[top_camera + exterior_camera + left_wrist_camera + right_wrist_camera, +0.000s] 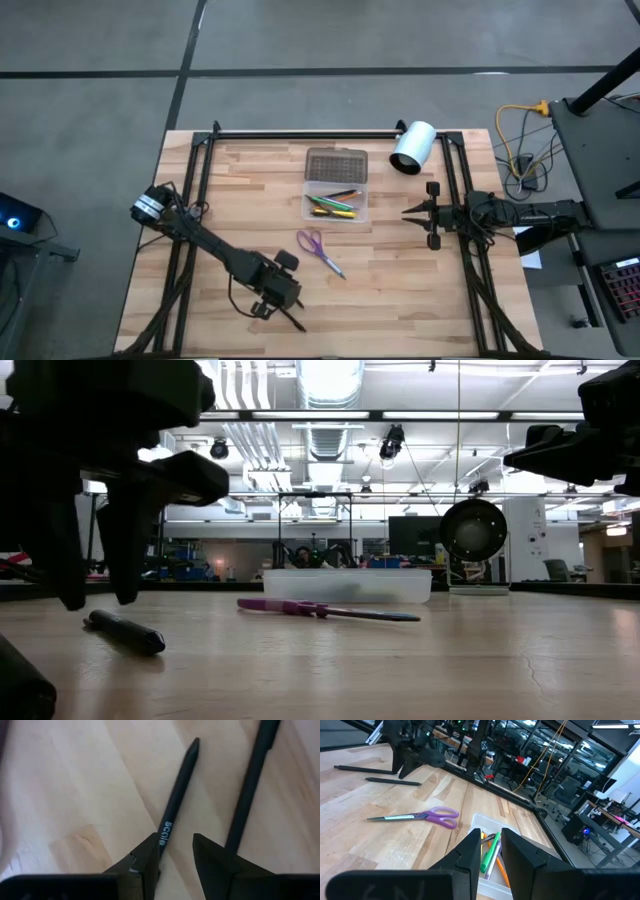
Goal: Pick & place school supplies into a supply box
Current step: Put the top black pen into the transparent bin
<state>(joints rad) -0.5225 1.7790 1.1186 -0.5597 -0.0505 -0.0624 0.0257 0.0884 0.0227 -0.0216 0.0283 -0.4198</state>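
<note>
Two black pens lie on the wood near the table's near edge: a printed pencil (177, 800) and a second pen (250, 785), also seen from the right wrist (392, 781) (362, 768). My left gripper (176, 851) (272, 303) hangs open just above them. The printed pencil passes under one fingertip, and one pen (125, 632) lies flat beside the fingers. Purple-handled scissors (318, 247) (427, 816) lie flat mid-table. The clear supply box (310, 195) (345, 585) holds green, orange and yellow pens (490, 855), its dotted lid (337, 163) open toward the far edge. My right gripper (408, 210) (491, 836) waits right of the box, open by a narrow gap.
A white cylinder (412, 147) is held tilted on a stand at the far right, beyond the right gripper. Dark frame rails run along the table's left (190, 200), right (462, 200) and far (300, 133) sides. Bare wood lies between the scissors and the near edge.
</note>
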